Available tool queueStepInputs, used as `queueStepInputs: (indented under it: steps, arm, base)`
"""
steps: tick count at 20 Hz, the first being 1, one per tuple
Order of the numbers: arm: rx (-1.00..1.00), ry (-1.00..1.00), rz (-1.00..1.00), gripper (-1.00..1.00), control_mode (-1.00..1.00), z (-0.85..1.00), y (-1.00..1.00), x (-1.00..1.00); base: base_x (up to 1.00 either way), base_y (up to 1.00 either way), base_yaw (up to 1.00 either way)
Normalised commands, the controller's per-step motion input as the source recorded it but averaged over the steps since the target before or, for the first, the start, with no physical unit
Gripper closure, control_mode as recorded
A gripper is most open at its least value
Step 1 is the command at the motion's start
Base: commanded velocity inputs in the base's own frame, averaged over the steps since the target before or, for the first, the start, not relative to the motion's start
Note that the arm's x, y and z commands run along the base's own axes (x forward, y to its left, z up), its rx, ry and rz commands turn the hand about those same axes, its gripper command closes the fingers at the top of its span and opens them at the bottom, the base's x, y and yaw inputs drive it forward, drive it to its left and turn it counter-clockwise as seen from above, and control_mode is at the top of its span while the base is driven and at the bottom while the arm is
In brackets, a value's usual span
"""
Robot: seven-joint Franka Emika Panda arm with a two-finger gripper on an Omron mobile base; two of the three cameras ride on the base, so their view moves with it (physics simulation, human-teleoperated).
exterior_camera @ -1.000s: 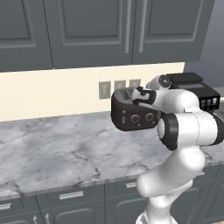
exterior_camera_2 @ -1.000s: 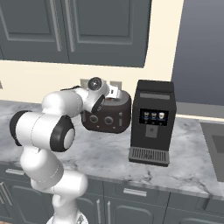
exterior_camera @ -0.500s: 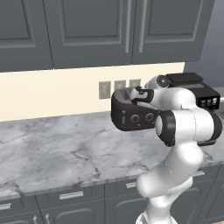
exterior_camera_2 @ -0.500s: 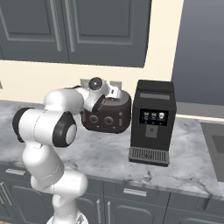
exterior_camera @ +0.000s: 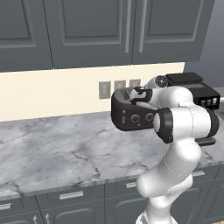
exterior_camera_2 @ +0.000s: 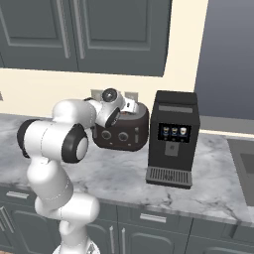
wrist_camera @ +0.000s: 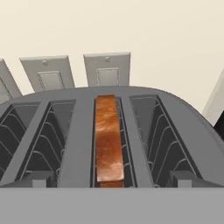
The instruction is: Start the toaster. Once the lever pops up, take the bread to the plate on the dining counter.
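Change: over the last second your arm's elbow has swung a little higher, while the hand stays hovering over the toaster (exterior_camera: pixel 131 114); nothing on the worktop has shifted.
Meaning: you seem still to be lining up; I judge the start step not yet done, with the whole carry to the plate still ahead.
Claw: the gripper (exterior_camera: pixel 141 95) is released, jaws standing wide, grasping nothing.
Bread: the bread (wrist_camera: pixel 108 139) sits on edge in the third slot from the left in the hand view, at about 6 o'clock from the wall plates (wrist_camera: pixel 107 70) behind it.
Lever: I cannot make it out on the front face.
Toaster shape: squat, black, rounded shoulders, four slots with wire guides, two round knobs at the front.
Bread texture: tan-brown, mottled, with a darker crust edge.
Neighbour: a tall boxy black coffee machine (exterior_camera_2: pixel 173 138) stands at 3 o'clock of the toaster in the right base view, just beside it.
Surface: the marble worktop (exterior_camera: pixel 57 153) is white with grey veins, smooth and hard.
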Motion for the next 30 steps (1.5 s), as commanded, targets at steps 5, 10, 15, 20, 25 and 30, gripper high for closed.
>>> queueStepInputs:
  steps: [5, 10, 15, 20, 25, 30]
  arm:
    - [0.0, 0.04, 0.0, -1.0, -1.0, -0.06, 0.0, 0.08]
    - [0.0, 0.03, 0.0, -1.0, -1.0, -0.02, 0.0, 0.03]
    - [0.0, 0.0, 0.0, -1.0, -1.0, -0.02, 0.0, 0.0]
    - [0.0, 0.01, 0.0, -1.0, -1.0, 0.0, 0.0, 0.0]
    - [0.0, 0.02, 0.0, -1.0, -1.0, 0.0, 0.0, 0.03]
    - [0.0, 0.02, 0.0, -1.0, -1.0, 0.0, 0.0, 0.05]
  base:
    - [0.0, 0.0, 0.0]
    - [0.0, 0.0, 0.0]
    - [0.0, 0.0, 0.0]
    - [0.0, 0.0, 0.0]
    - [0.0, 0.0, 0.0]
    - [0.0, 0.0, 0.0]
